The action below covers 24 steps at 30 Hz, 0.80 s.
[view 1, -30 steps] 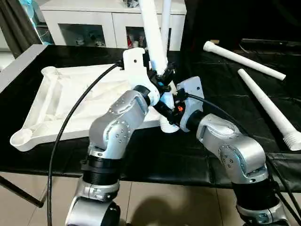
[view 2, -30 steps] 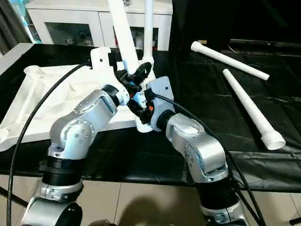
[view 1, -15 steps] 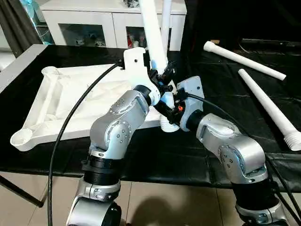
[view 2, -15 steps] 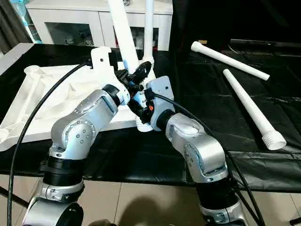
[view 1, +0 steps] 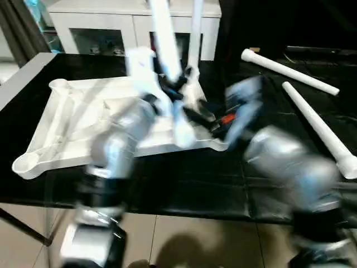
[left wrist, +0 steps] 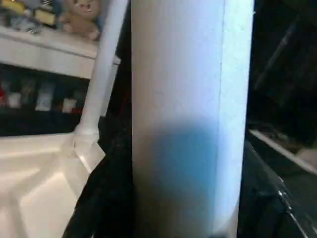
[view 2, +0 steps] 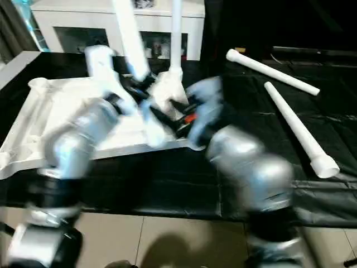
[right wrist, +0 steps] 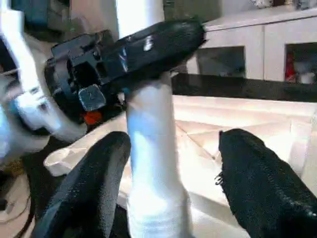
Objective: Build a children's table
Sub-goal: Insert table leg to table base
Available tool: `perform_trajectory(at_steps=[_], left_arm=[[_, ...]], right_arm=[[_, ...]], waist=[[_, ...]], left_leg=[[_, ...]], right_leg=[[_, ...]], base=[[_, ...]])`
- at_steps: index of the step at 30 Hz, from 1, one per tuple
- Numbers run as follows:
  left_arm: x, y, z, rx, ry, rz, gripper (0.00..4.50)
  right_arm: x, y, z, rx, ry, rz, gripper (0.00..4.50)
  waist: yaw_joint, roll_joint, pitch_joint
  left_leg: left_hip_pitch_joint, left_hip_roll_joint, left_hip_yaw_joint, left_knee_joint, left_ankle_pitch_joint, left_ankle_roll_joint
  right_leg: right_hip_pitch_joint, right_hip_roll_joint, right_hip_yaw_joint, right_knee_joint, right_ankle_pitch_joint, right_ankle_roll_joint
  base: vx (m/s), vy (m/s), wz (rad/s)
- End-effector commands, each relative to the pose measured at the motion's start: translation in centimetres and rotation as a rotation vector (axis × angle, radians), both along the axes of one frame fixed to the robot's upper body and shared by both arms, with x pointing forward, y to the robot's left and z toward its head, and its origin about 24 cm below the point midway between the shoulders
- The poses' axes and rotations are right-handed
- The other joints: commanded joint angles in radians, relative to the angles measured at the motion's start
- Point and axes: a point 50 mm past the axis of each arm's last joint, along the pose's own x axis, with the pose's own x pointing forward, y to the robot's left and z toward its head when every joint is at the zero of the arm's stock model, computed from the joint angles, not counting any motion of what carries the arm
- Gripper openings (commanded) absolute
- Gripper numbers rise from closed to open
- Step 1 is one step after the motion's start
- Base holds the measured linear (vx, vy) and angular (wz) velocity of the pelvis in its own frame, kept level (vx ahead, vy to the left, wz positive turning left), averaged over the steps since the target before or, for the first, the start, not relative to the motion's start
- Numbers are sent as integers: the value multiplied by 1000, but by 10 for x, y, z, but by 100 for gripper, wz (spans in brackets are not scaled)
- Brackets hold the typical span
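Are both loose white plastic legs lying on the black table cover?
Yes: two long white tapered legs lie flat on the black cover.

Silver forearms [view 1: 120, 142], white wrist housings, black rubbery fingers [right wrist: 260, 183] (orange spot near right wrist).

I see an all-white table top [view 1: 72, 125] with a ribbed underside at the left of the frame, lying on a black table cover [view 1: 262, 72]. Two loose legs [view 1: 290, 71] at the upper right are plain white, as is the leg [right wrist: 151, 148] between black fingers [right wrist: 257, 188]. My forearms [view 2: 245, 162] are silver, with an orange-red spot [view 1: 226, 118] near centre. The cabinet [view 1: 100, 22] at the top is white; the floor [view 1: 184, 240] is beige tile.
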Motion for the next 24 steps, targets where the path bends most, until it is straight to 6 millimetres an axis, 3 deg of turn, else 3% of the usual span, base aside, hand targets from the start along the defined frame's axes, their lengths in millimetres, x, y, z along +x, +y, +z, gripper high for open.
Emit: perform_trajectory(at_steps=[1,8,9,14,21,24], left_arm=[[0,1,6,-13,-19,-81,188],[-7,4,14,-53,-34,-295,188],[-13,2,17,-65,-45,-394,188],[-25,-4,28,-88,-87,-615,188],[-46,-18,43,-142,-168,-852,188],[-52,-25,44,-162,-176,-912,188]], right_arm=[[-3,-6,10,35,-35,52,368],[-7,-15,14,71,-8,158,416],[-10,-15,16,84,13,239,418],[-21,-13,18,55,15,442,420],[-17,-4,6,23,93,491,420],[-17,2,3,46,100,519,420]], waist=[[1,0,-72],[5,-2,-72],[6,-6,-72],[10,-8,-70],[14,-9,-70],[15,-12,-68]], left_leg=[[6,66,-26,-65,-6,38],[7,68,-25,-65,-11,49],[7,68,-23,-65,-18,51],[5,67,-20,-64,-12,61],[4,69,-20,-64,-7,51],[4,68,-17,-64,-18,46]], right_leg=[[61,-115,74,-63,-58,-119],[62,-118,73,-62,-71,-160],[63,-119,73,-63,-90,-163],[61,-117,73,-65,-108,-158],[59,-119,71,-65,-132,-170],[60,-118,73,-70,-165,-158]], base=[[0,0,0],[0,0,0],[0,0,0],[0,0,0],[0,0,0],[0,0,0]])
